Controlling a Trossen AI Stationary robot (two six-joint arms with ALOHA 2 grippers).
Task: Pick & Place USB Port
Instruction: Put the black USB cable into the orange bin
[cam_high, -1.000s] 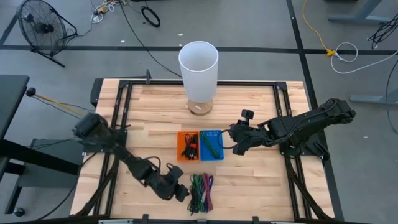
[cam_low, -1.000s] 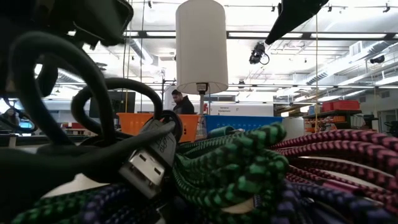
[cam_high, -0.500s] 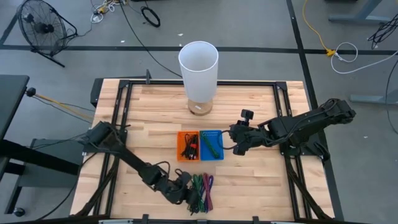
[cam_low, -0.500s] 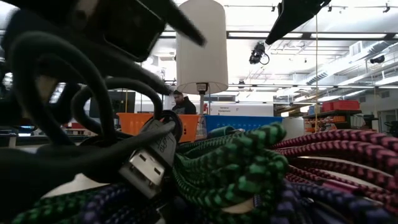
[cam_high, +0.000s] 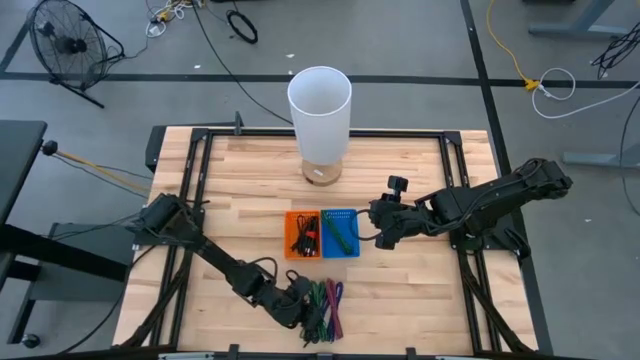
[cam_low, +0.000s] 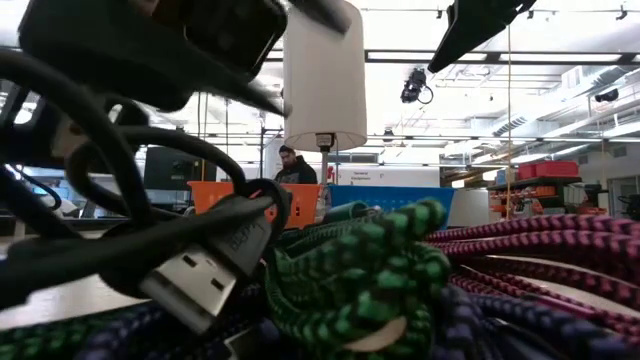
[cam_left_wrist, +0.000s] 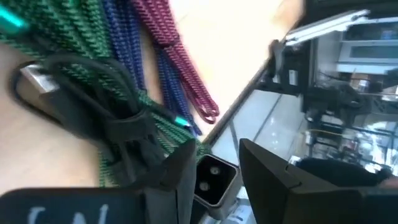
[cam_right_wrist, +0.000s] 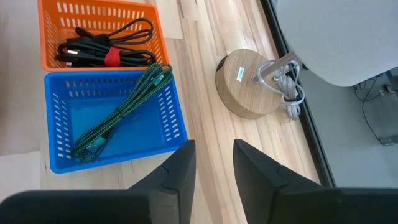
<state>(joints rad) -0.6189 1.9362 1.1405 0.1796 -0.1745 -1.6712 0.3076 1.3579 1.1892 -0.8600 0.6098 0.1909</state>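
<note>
Since a second ago my left gripper (cam_high: 300, 305) has advanced along the worktop's front edge to the braided cable pile (cam_high: 323, 308); its fingers stand spread, pinching nothing. A black USB cable (cam_low: 190, 285) in that pile now lies slightly shifted and tilted, its lower run cut off. My right gripper (cam_high: 372, 226) waits beside the blue basket (cam_right_wrist: 68, 106), fingers apart. Green cable (cam_right_wrist: 118, 112) lies inside; orange basket (cam_right_wrist: 93, 18) holds black cables.
</note>
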